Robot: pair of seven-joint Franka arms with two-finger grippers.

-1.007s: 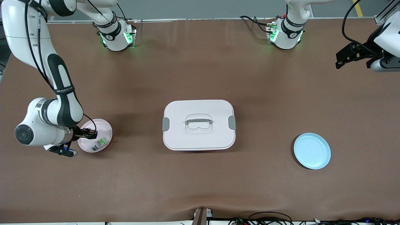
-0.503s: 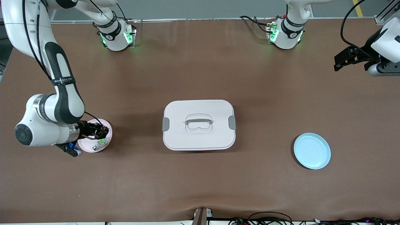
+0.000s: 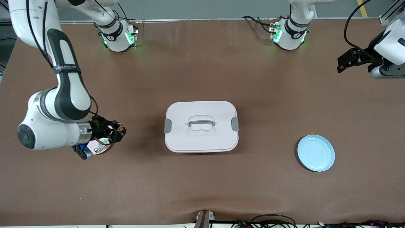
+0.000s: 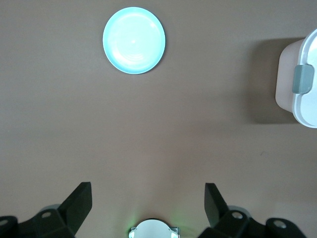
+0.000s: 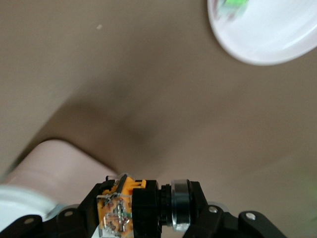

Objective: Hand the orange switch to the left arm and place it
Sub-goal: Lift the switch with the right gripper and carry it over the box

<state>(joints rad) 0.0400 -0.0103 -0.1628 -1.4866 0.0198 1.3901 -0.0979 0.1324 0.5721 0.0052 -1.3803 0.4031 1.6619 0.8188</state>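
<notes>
The orange switch point(image 5: 130, 207), black with an orange end and a metal ring, lies crosswise between the fingers of my right gripper point(image 5: 141, 208), which is shut on it. That gripper point(image 3: 121, 129) hangs over the table between the pink plate point(image 3: 95, 149) and the white box point(image 3: 201, 126), pointing at the box. The box's rounded corner point(image 5: 47, 166) shows close by in the right wrist view. Over the left arm's end of the table, my left gripper point(image 3: 343, 63) hovers open and empty, its black fingers point(image 4: 78, 202) spread wide.
A small green-and-clear component point(image 5: 233, 7) lies on the pink plate point(image 5: 267, 34). A light blue plate point(image 3: 316, 153) is toward the left arm's end, nearer the front camera than the box. In the left wrist view the blue plate point(image 4: 133, 39) and the box's grey latch point(image 4: 302, 79) show.
My right gripper has risen from the pink plate with the orange switch and moved toward the box. The left gripper has shifted only slightly.
</notes>
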